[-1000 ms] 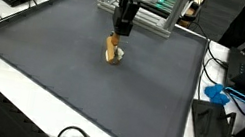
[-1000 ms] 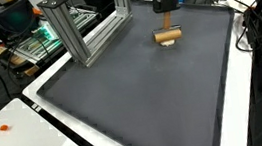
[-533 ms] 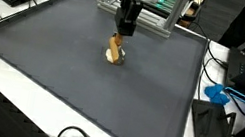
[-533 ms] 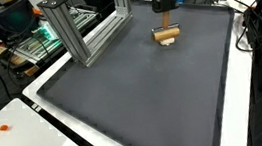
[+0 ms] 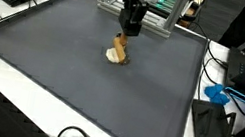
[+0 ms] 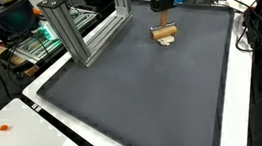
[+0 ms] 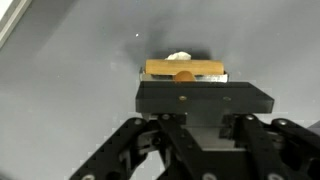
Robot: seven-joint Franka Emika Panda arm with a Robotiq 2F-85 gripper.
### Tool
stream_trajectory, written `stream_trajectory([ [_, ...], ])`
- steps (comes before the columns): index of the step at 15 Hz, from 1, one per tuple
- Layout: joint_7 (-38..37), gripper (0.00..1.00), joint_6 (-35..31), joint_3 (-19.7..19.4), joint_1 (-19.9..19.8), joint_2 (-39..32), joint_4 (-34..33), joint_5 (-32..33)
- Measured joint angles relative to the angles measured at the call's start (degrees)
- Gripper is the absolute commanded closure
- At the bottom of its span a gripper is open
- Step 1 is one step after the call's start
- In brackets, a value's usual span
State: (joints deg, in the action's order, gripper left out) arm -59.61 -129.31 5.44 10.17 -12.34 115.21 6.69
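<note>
At the far end of the grey table (image 5: 52, 66), we find the wooden roller with a handle, a white lump beneath it, directly under the gripper (image 5: 128, 33). The jaws clamp it by the handle, though the wrist view hides them.

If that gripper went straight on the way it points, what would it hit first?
Most likely the wooden piece right below the gripper, lying on the dark mat; they already touch, as the jaws hold its handle.

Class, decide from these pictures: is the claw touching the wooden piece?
Yes. In both exterior views the claw holds the wooden piece by its upright handle; the wrist view hides the fingertips.
</note>
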Motion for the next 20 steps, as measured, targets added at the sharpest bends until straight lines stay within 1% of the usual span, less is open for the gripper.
stream_trajectory([
  [5,1.60,0.78,1.74,0.47,0.62,-0.05,0.11,-1.24],
  [9,2.54,0.78,2.33,0.58,1.13,-0.11,0.23,-1.31],
  [11,4.28,0.78,2.30,0.58,1.15,-0.12,0.22,-0.92],
  [14,9.51,0.78,2.23,0.58,1.16,-0.11,0.22,-0.58],
  [20,26.13,0.78,0.63,0.56,1.07,0.21,0.02,0.31],
])
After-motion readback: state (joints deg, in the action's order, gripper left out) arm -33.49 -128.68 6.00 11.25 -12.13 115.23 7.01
